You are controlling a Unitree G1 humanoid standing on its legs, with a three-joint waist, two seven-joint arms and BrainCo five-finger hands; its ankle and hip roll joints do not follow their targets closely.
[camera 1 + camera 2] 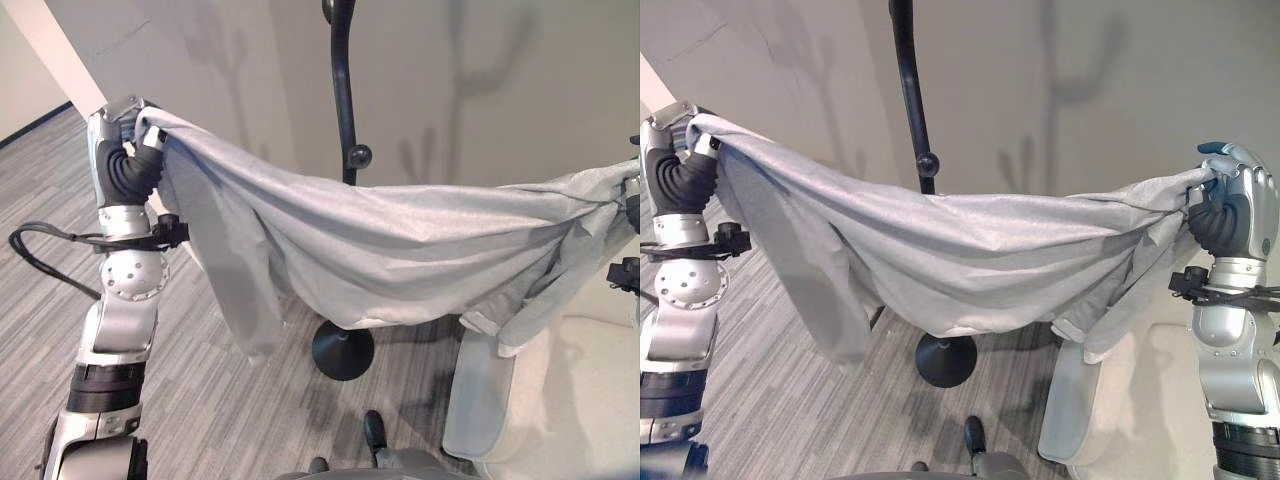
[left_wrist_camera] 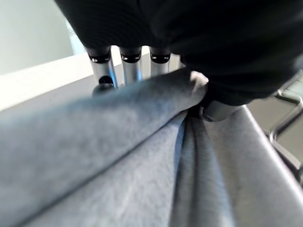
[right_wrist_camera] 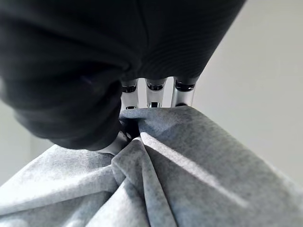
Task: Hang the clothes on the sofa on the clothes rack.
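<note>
carrying step: left robot hand and right robot hand each grasp the grey garment, stretched before the clothes rack; next, lifting it onto a peg.

- A grey garment hangs stretched between both raised hands and sags in the middle.
- The left hand grips one end of it at the upper left, fingers curled into the cloth.
- The right hand clutches the other end at the right, cloth bunched in its fingers.
- A black clothes rack stands behind the garment; its round base rests on the striped grey floor.
- A pale sofa sits at the lower right, under a hanging sleeve.
</note>
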